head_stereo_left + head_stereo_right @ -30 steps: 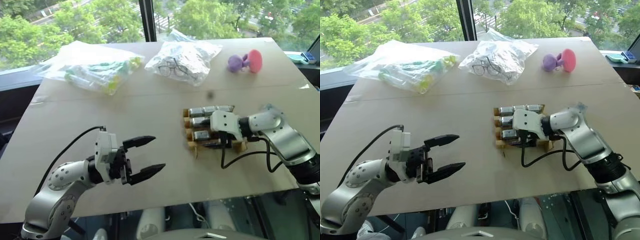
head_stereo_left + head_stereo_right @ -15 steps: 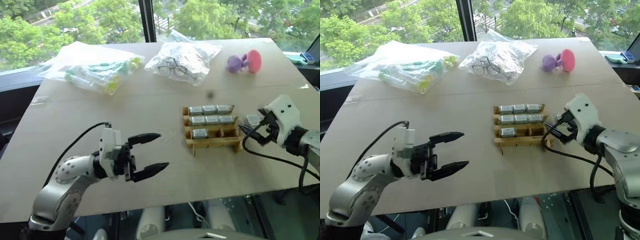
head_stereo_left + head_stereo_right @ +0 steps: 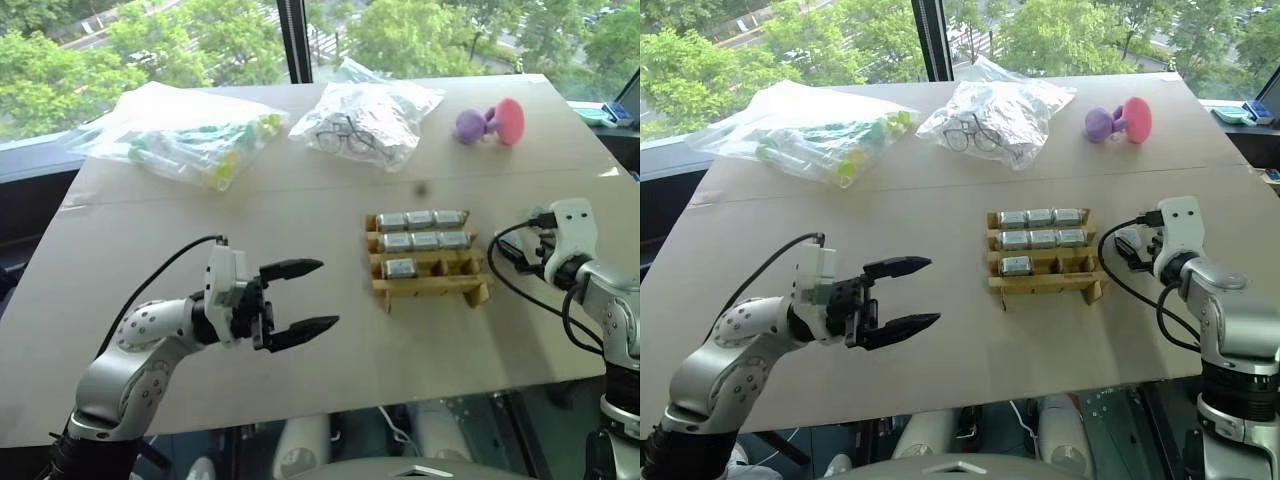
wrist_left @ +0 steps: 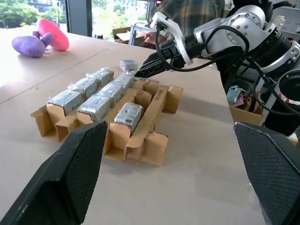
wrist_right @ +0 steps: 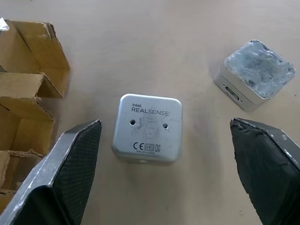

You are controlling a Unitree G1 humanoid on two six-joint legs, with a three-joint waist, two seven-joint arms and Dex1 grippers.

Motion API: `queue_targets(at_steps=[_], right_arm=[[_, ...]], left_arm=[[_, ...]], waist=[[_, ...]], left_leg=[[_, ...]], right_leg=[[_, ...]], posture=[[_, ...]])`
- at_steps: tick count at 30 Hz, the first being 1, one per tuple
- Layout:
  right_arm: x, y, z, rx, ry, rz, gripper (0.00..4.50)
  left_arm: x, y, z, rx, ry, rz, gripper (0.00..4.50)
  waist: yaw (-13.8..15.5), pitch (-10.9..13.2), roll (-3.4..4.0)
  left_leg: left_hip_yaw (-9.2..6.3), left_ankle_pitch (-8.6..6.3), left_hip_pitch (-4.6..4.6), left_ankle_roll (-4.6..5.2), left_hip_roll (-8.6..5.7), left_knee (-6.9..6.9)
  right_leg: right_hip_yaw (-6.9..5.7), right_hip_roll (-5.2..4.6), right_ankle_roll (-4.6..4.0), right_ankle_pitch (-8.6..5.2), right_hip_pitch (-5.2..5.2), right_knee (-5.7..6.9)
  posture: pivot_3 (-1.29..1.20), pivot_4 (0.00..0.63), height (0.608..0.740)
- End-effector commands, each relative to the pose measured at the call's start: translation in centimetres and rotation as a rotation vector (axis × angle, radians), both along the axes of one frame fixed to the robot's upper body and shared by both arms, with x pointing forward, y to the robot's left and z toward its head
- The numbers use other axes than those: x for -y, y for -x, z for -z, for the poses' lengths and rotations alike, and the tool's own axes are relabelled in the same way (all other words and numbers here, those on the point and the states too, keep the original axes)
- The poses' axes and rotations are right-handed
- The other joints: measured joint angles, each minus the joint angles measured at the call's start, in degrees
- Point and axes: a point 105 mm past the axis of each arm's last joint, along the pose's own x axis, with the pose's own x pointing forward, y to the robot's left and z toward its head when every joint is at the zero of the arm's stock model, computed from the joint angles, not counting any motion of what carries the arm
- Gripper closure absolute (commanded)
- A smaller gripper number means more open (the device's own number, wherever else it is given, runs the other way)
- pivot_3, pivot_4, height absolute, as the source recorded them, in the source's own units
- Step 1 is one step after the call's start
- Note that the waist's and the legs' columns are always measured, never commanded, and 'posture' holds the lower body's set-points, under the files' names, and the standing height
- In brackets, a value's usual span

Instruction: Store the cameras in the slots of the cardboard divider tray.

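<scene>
tray (image 3: 428, 288): mid-table, seven cameras (image 3: 419, 241) slotted; back and middle rows full, front row has one at its left end
loose cameras: two on the table just right of the tray, one (image 5: 147, 128) between the right gripper's fingers, untouched; other (image 5: 254, 74) beside it
right gripper (image 5: 164, 173): spread wide, empty
left gripper (image 3: 312, 297): spread wide, empty, well left of tray

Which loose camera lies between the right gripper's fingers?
The camera printed RealSense, next to the tray; the other camera, with a crinkled top, lies off to the side.
</scene>
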Motion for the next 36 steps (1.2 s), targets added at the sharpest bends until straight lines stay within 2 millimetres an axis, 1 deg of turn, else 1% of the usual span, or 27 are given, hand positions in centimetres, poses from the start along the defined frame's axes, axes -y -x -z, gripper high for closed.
queue_targets(at_steps=[1, 3, 8, 10, 14, 17, 19, 22, 24, 26, 29, 36], right_arm=[[0.8, -0.7, -1.7, 0.070, -0.010, 0.029, 0.17], [0.8, -1.0, -1.8, 0.070, -0.015, 0.024, 0.17], [0.1, -1.3, -1.7, 0.064, -0.041, 0.001, 0.17], [0.4, -1.6, -1.9, 0.082, -0.029, 0.014, 0.17], [1.9, -2.6, -3.2, 0.134, 0.038, 0.054, 0.17], [3.5, -3.4, -3.7, 0.132, 0.119, 0.073, 0.17], [4.5, -4.0, -3.7, 0.117, 0.127, 0.098, 0.17], [5.8, -5.1, -3.3, 0.085, 0.086, 0.149, 0.17], [6.2, -5.7, -2.9, 0.070, 0.045, 0.171, 0.17], [6.1, -6.2, -2.7, 0.064, 0.007, 0.173, 0.17], [6.1, -6.8, -2.4, 0.058, -0.020, 0.173, 0.17], [5.5, -7.2, -1.6, 0.033, -0.070, 0.149, 0.17]], left_arm=[[0.2, 0.5, -0.9, 0.051, 0.007, -0.002, 0.00], [0.2, 0.5, -0.9, 0.051, 0.008, -0.010, 0.00], [0.2, 0.5, -0.8, 0.053, 0.010, -0.020, 0.00], [0.2, 0.5, -0.7, 0.052, 0.011, -0.022, 0.00], [0.1, 0.5, -0.7, 0.051, 0.013, -0.025, 0.00], [0.0, 0.4, -0.7, 0.050, 0.015, -0.027, 0.00], [0.0, 0.4, -0.7, 0.050, 0.015, -0.027, 0.00], [0.1, 0.4, -0.6, 0.051, 0.016, -0.025, 0.00], [0.1, 0.3, -0.6, 0.053, 0.016, -0.027, 0.00], [0.0, 0.3, -0.6, 0.055, 0.015, -0.031, 0.00], [-0.2, 0.5, -0.5, 0.057, 0.012, -0.044, 0.00], [-0.5, 0.8, -0.4, 0.054, 0.011, -0.058, 0.00]], waist=[[0.0, 0.0, 0.00], [0.0, 0.0, 0.00], [0.0, 0.0, 0.00], [0.0, 0.0, 0.00], [0.0, 0.0, 0.02], [0.1, 0.0, 0.02], [0.0, 0.0, 0.01], [-0.1, 0.0, 0.01], [-0.1, 0.0, 0.02], [-0.2, 0.0, 0.02], [-0.1, 0.0, 0.02], [-0.1, 0.0, 0.02]], left_leg=[[0.00, 0.00, 0.01, 0.00, 0.01, 0.00], [0.00, -0.01, 0.02, -0.01, 0.01, 0.00], [-0.01, 0.00, 0.00, 0.01, 0.02, 0.00], [0.00, 0.01, -0.01, 0.00, 0.01, 0.00], [0.04, 0.01, 0.00, 0.00, 0.00, 0.00], [0.04, 0.00, 0.01, 0.01, 0.00, 0.00], [0.04, 0.01, 0.03, 0.01, 0.00, 0.00], [0.05, 0.01, 0.02, 0.01, 0.00, 0.00], [0.07, 0.04, 0.02, -0.03, 0.02, 0.00], [0.08, 0.15, 0.02, -0.21, 0.02, -0.01], [0.11, 0.15, 0.02, -0.21, 0.01, -0.01], [0.12, 0.15, 0.02, -0.20, 0.01, -0.01]], right_leg=[[-0.01, -0.01, 0.00, 0.00, 0.00, 0.01], [0.00, -0.01, -0.01, 0.00, 0.00, 0.01], [-0.01, 0.00, -0.01, 0.00, 0.00, 0.01], [0.00, 0.00, -0.01, 0.00, 0.00, 0.01], [0.01, 0.00, 0.00, 0.01, 0.00, 0.01], [0.01, -0.01, 0.00, 0.00, 0.00, 0.01], [0.02, -0.01, -0.01, 0.00, 0.01, 0.01], [0.03, 0.03, 0.00, 0.01, 0.00, 0.01], [0.05, 0.07, 0.00, 0.01, -0.01, 0.02], [0.06, 0.07, -0.01, 0.01, -0.01, 0.02], [0.07, 0.07, 0.00, 0.01, 0.00, 0.02], [0.08, 0.03, 0.01, 0.02, 0.00, 0.02]], posture=[[0.00, 0.150, 0.740], [0.00, 0.150, 0.740], [0.00, 0.150, 0.740], [0.00, 0.150, 0.740], [0.00, 0.150, 0.740], [0.00, 0.150, 0.740], [0.00, 0.150, 0.740], [0.00, 0.150, 0.740], [0.00, 0.150, 0.740], [0.00, 0.150, 0.740], [0.00, 0.150, 0.740], [0.00, 0.150, 0.740]])
